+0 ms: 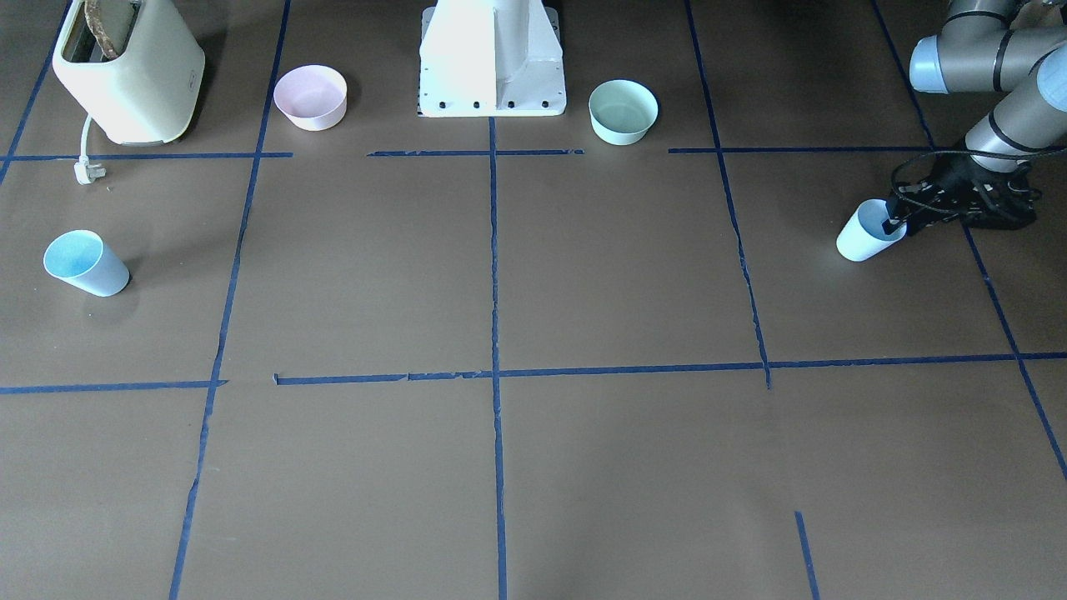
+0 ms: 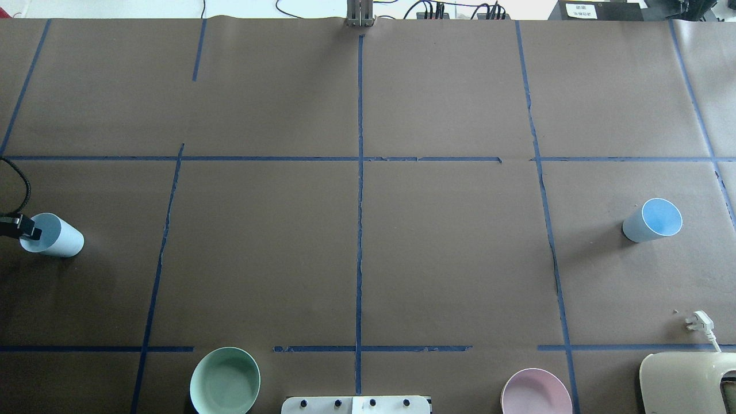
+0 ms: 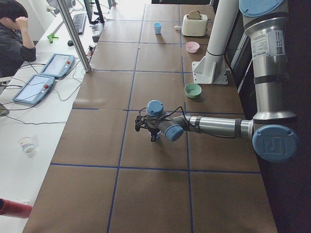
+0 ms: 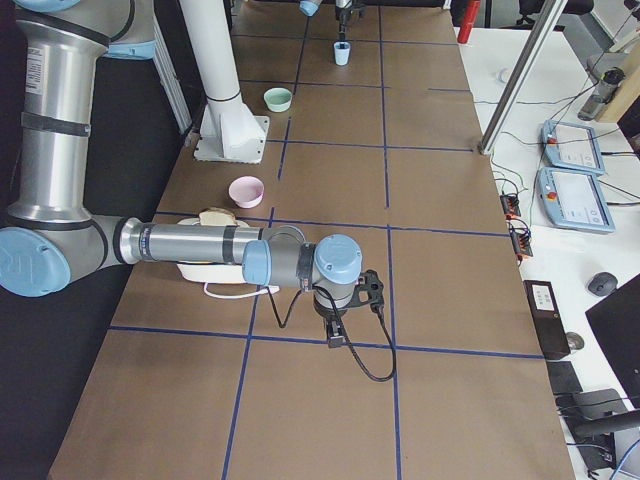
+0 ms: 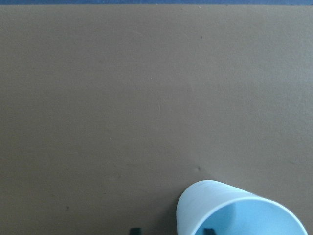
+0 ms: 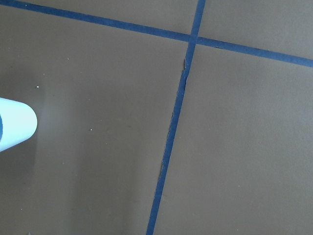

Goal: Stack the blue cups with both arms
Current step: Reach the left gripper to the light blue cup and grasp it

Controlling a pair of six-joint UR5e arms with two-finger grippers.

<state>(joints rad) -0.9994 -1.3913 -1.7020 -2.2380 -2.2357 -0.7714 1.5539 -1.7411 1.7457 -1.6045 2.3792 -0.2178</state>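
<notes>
One blue cup point(image 1: 863, 237) stands at the table's left end; it also shows in the overhead view point(image 2: 54, 236) and the left wrist view point(image 5: 234, 210). My left gripper point(image 1: 899, 221) is open at its rim, one finger point(image 5: 209, 231) inside the cup and the other point(image 5: 134, 230) outside, apart from the wall. The second blue cup point(image 1: 83, 263) stands alone at the right end, seen overhead point(image 2: 652, 220) and at the edge of the right wrist view point(image 6: 14, 129). My right gripper point(image 4: 335, 335) points down near it; it is open.
A pink bowl point(image 1: 310, 97) and a mint-green bowl point(image 1: 623, 111) flank the white pedestal point(image 1: 492, 58). A cream toaster point(image 1: 125, 71) with its plug point(image 1: 87, 171) stands on the near side of the right cup. An operator point(image 3: 12, 39) sits beyond the far side.
</notes>
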